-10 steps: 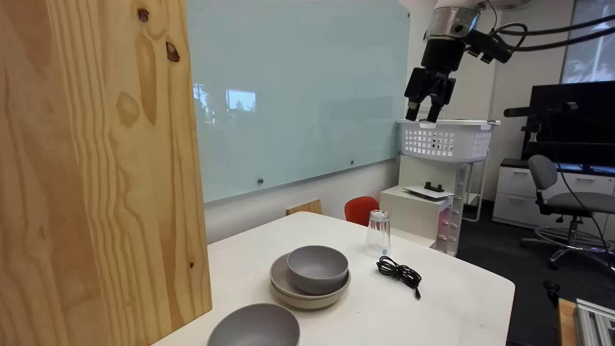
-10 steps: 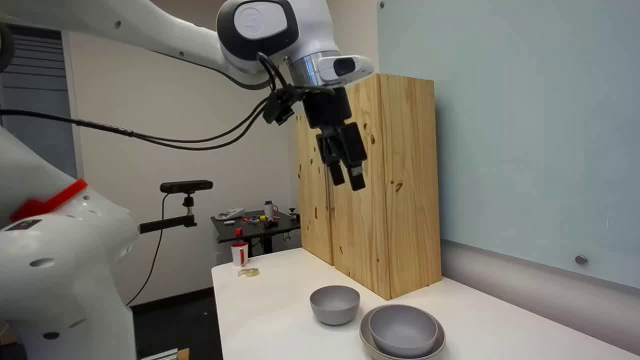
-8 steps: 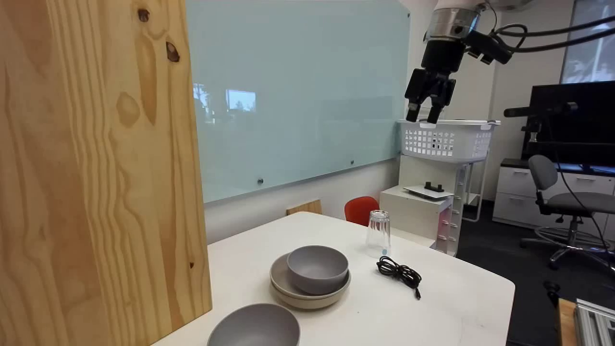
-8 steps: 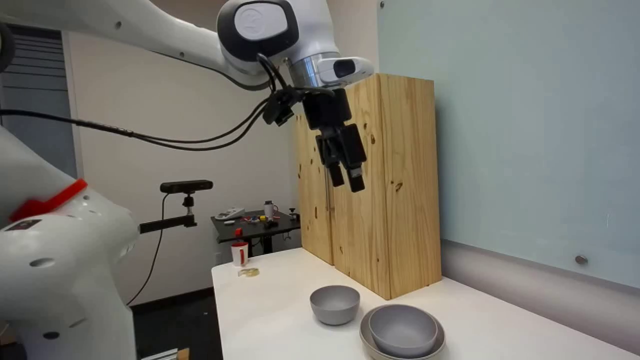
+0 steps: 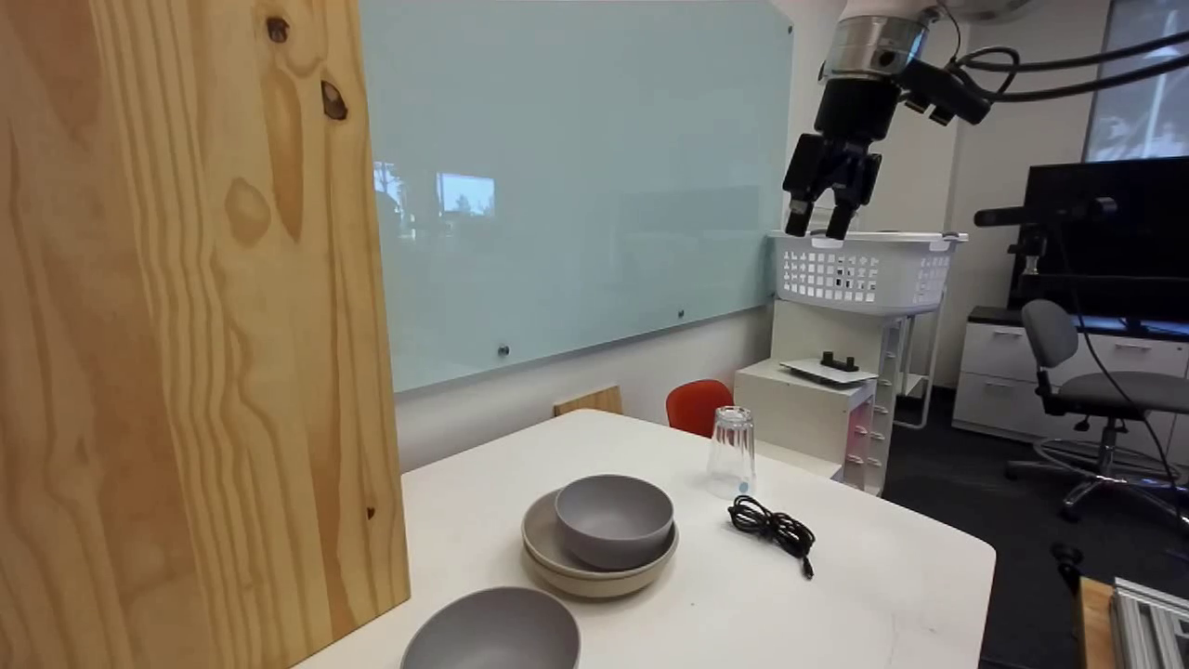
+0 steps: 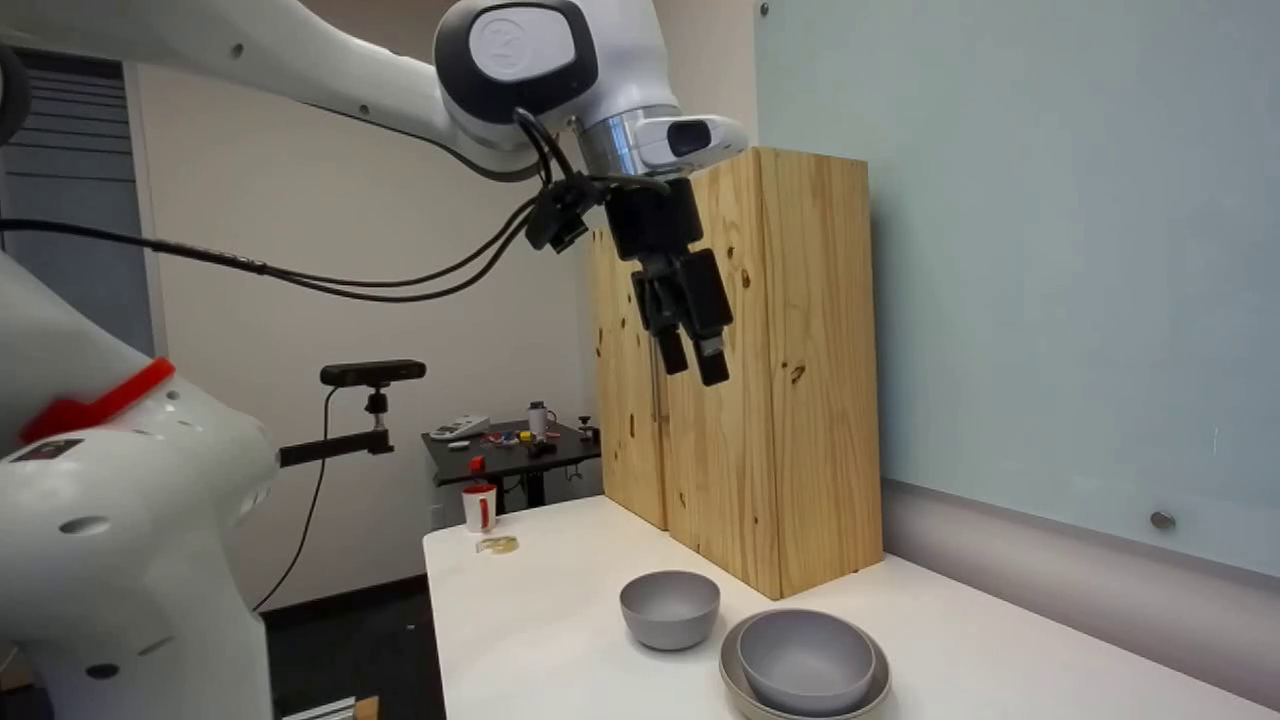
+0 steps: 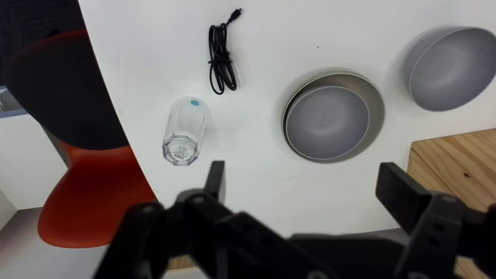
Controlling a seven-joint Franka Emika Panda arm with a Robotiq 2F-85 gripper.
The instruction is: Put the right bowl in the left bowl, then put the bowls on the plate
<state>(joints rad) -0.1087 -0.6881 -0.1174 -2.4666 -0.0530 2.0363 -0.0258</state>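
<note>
- The tool hangs high over the tabletop, jaws spread wide.
- One bowl sits inside the plate.
- The other bowl stands just beside, on the tabletop.

Arm: white, rounded links, small grey dots. Lower link: red band, dark label, dark oval spot. Wrist: black ring around white embossed disc; silver collar; white housing, dark inset. Cables: black, slim. Gripper: black, blocky, two-fingered; round screw head, blurred in wrist view.
</note>
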